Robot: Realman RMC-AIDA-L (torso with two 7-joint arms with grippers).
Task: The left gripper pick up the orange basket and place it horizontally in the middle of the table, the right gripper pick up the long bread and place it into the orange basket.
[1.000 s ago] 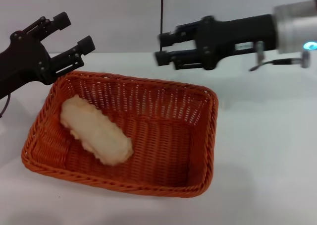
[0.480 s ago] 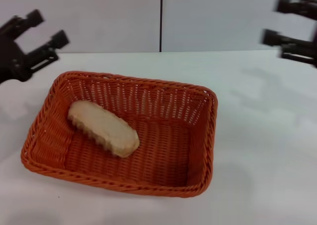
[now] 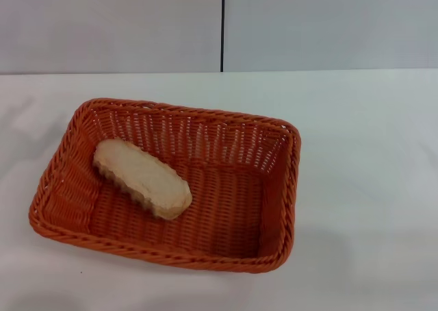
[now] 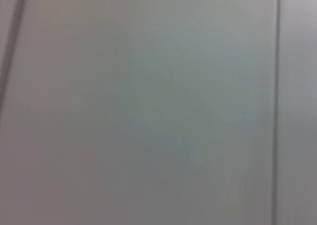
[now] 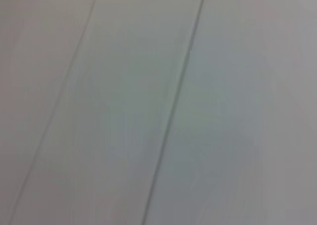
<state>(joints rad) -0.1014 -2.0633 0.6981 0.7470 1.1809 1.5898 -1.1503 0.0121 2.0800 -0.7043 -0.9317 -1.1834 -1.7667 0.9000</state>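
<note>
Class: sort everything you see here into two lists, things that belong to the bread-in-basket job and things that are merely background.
Job:
orange basket
long bread, lying inside the basket
table

Background:
grey wall
dark wall seam

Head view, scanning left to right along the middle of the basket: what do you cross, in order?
Bare white table → left rim of the orange basket → long bread lying inside → bare woven basket floor → right basket rim → bare table again. No gripper is in this view.
</note>
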